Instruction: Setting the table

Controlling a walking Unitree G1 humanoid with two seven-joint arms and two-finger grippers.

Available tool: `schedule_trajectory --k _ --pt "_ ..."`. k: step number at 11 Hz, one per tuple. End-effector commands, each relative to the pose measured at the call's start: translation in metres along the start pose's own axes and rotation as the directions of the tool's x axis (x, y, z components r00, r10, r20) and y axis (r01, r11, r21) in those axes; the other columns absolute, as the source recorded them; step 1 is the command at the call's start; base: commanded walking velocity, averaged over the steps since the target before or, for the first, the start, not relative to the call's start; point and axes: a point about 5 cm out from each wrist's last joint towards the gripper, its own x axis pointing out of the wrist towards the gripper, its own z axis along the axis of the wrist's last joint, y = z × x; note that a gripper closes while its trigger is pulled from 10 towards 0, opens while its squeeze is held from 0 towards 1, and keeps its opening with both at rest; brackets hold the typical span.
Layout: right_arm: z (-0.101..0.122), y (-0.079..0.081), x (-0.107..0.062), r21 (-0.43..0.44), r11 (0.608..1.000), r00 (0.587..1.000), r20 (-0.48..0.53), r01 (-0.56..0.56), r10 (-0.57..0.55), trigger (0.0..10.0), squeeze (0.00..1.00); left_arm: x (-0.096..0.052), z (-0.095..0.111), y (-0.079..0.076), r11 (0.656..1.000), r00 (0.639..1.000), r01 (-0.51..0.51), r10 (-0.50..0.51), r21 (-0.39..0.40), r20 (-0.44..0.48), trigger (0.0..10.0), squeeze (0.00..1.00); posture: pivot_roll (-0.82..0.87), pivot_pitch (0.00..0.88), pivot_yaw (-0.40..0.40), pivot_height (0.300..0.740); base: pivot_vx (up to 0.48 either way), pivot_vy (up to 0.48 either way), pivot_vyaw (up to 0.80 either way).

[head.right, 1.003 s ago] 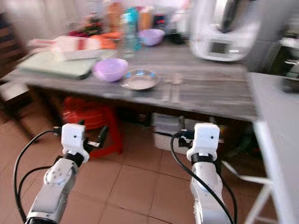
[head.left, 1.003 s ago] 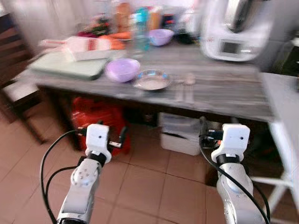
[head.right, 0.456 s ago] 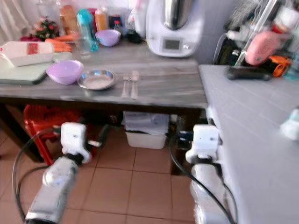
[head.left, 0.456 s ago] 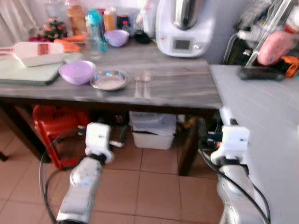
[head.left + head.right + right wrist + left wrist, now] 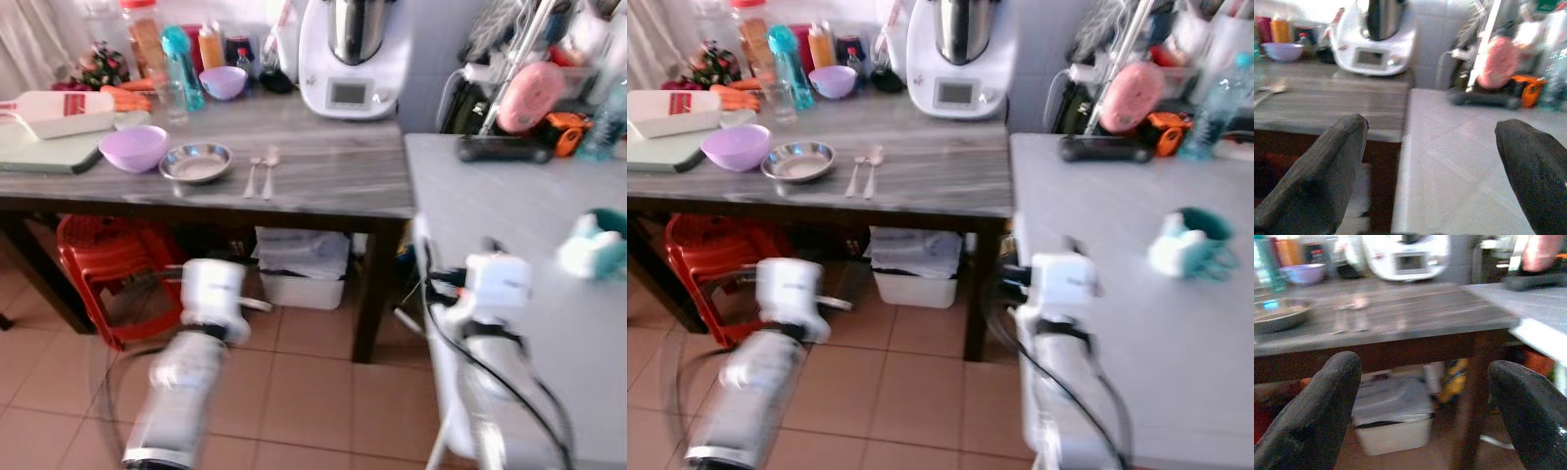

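While both arms hang low before the wooden table [image 5: 323, 186], the risk is in the approach: the white counter [image 5: 1097, 255] at 3 o'clock juts close to the right gripper [image 5: 1430, 171], and a turn could knock its corner. Left gripper [image 5: 1420, 411] and right gripper are both spread and hold nothing. On the table at 11 o'clock lie two purple bowls [image 5: 132, 147], one steel bowl [image 5: 196, 162], one fork [image 5: 252, 176] beside one spoon [image 5: 270, 168], well apart from the grippers. One teal cup [image 5: 1195, 235] sits on the counter.
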Motion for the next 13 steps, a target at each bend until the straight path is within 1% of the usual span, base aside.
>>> schedule_trajectory --k 1,7,11,12,13 --pt "0.0036 0.0072 0.0034 0.023 1.0 1.0 0.012 -0.01 0.01 10.0 0.0 -0.0013 0.0032 0.0105 1.0 1.0 -0.021 0.021 0.022 0.002 10.0 0.0 0.02 0.024 0.029 0.74 0.0 -0.398 0.0" --pt "0.0052 0.0107 0.0083 0.043 0.999 1.0 0.021 -0.004 0.004 10.0 0.0 -0.0002 0.005 0.0087 1.0 1.0 -0.004 0.004 0.025 -0.001 10.0 0.0 0.02 0.031 0.04 0.74 0.0 -0.48 0.0" --pt "0.0056 0.0098 0.0095 0.048 0.999 1.0 0.024 0.002 -0.003 10.0 0.0 0.0014 0.0049 0.0065 1.0 1.0 0.001 -0.001 0.027 -0.003 10.0 0.0 0.01 0.031 0.04 0.74 0.0 -0.48 0.0" --pt "0.0058 0.0101 0.0099 0.048 0.999 1.0 0.024 0.001 -0.003 10.0 0.0 0.0019 0.0048 0.0056 1.0 1.0 0.002 -0.001 0.026 -0.003 10.0 0.0 0.01 0.03 0.039 0.74 0.0 -0.315 0.0" --pt "0.0055 0.0103 0.01 0.049 0.999 1.0 0.022 0.002 -0.003 10.0 0.0 0.0019 0.0037 0.005 1.0 1.0 0.0 0.0 0.009 -0.004 10.0 0.0 0.01 0.03 0.039 0.74 0.0 0.0 0.0"
